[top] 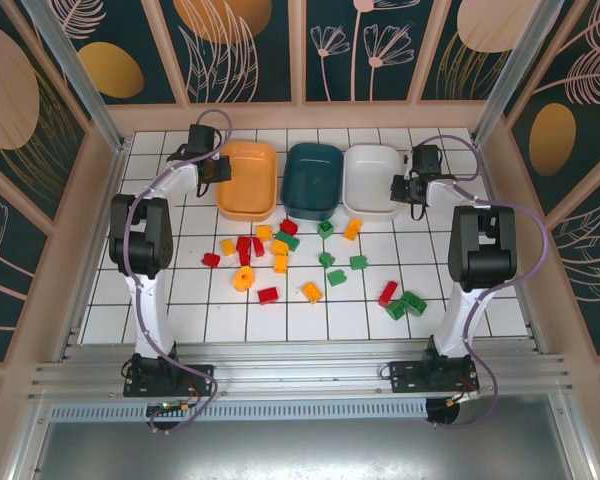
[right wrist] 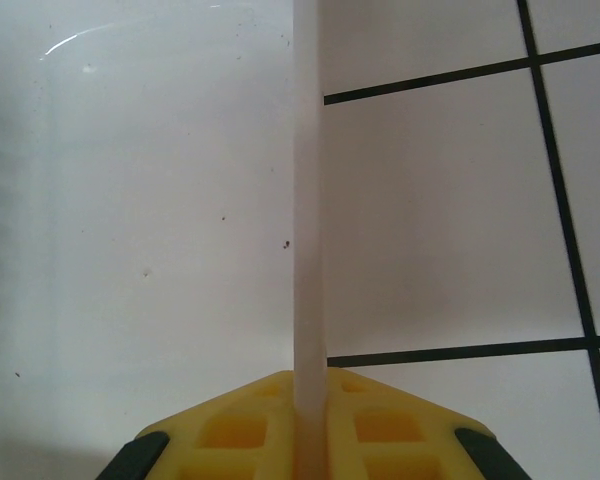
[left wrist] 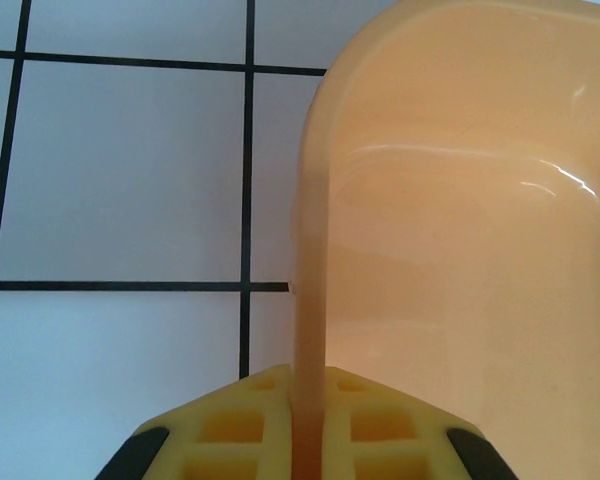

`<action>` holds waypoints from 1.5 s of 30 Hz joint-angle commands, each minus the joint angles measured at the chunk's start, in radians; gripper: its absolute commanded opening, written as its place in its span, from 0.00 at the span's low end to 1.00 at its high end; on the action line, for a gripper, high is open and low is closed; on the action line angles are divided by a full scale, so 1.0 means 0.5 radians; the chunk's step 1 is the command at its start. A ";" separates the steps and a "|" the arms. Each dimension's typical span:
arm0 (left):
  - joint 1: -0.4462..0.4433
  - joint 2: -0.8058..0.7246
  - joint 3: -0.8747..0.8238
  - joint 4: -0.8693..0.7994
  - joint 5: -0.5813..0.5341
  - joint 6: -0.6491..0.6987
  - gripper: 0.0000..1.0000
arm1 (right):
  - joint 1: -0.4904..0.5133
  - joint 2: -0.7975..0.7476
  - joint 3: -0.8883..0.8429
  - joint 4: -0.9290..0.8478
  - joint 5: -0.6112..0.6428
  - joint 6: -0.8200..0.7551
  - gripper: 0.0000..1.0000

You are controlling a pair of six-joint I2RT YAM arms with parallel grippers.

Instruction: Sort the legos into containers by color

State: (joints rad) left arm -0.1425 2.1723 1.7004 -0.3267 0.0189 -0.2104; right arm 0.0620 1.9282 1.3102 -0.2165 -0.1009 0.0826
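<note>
Three bowls stand in a row at the back: orange bowl [top: 248, 178], dark teal bowl [top: 313, 180], white bowl [top: 372, 180]. All three look empty. My left gripper [top: 217, 168] is shut on the orange bowl's left rim [left wrist: 310, 300], its yellow fingers [left wrist: 240, 425] pinching the wall. My right gripper [top: 404, 185] is shut on the white bowl's right rim [right wrist: 308, 200], which runs up between its fingers [right wrist: 375, 430]. Red, green and yellow-orange legos [top: 280, 247] lie scattered on the tiled table in front of the bowls, with a green and red cluster [top: 402, 300] at the right.
The white tiled table [top: 180, 300] is fenced by wooden walls on three sides. A yellow round piece [top: 243, 279] lies among the bricks. Both arms reach along the table's sides toward the back row.
</note>
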 commanded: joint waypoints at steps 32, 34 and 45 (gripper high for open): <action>-0.080 -1.661 -1.770 1.224 0.294 -1.170 0.98 | 0.202 -1.646 -1.072 -0.259 0.688 1.138 0.75; -0.149 -1.773 -2.007 1.292 0.328 -1.195 0.99 | 0.240 -1.781 -1.154 -0.435 0.716 1.259 0.77; -0.223 -2.138 -2.626 1.439 0.512 -1.374 0.98 | 0.313 -1.686 -1.182 -1.081 0.714 1.653 0.80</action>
State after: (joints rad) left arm -0.2516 1.1522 0.3901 0.3157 0.2462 -0.8711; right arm 0.2081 1.0378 0.7200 -0.6304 0.2192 0.8253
